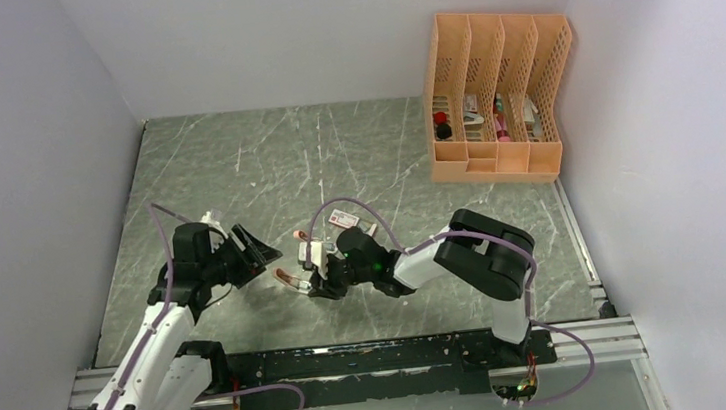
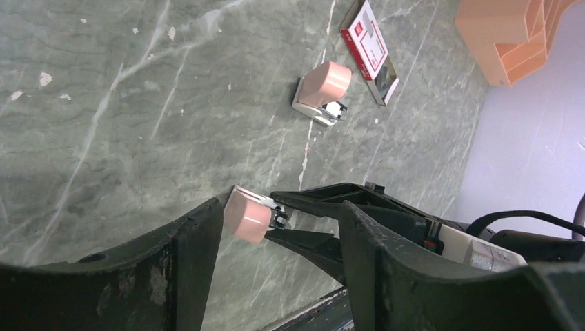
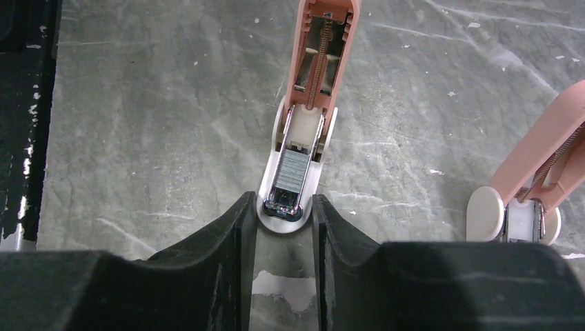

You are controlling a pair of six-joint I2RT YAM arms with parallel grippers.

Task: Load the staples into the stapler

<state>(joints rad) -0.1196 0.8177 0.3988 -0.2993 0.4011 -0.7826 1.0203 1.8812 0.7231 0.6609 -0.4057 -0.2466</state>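
The right gripper has its jaws pinching the white base of an opened pink stapler at the middle of the table. A strip of staples lies in its channel. A second stapler sits just behind it, the staple box farther off. The left gripper hovers to the left, jaws spread and empty.
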